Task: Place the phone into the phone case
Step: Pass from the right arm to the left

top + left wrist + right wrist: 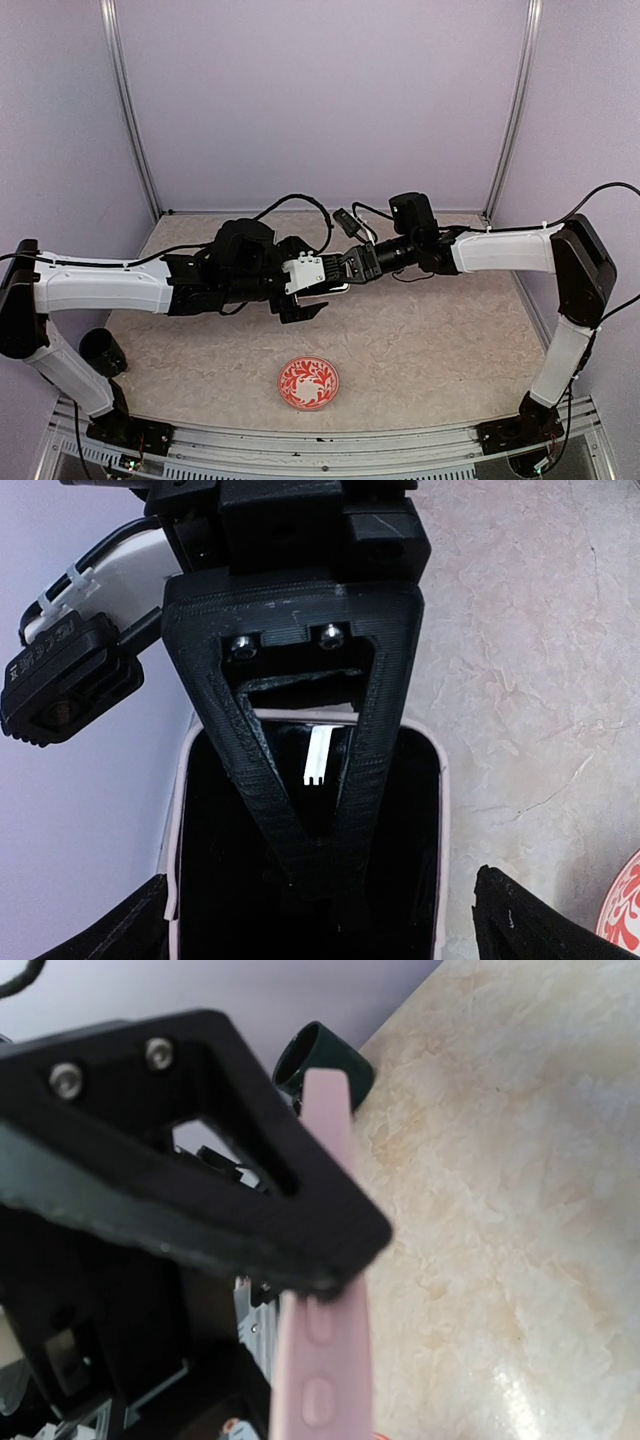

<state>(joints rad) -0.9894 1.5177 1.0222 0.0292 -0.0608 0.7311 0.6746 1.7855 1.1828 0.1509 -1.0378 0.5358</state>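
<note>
Evidently the right fingers (120,1190) clamp the pink phone case (322,1360) in mid-air above the table (540,680), presenting it between the wide-apart left fingers (530,920); the black face inside its rim is probably the phone (210,860).

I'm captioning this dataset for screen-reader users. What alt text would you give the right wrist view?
The right gripper pinches a pale pink phone case seen edge-on, with its side-button bumps facing the camera. Behind them are the beige marbled table and, at its far edge, a dark green cup.
</note>
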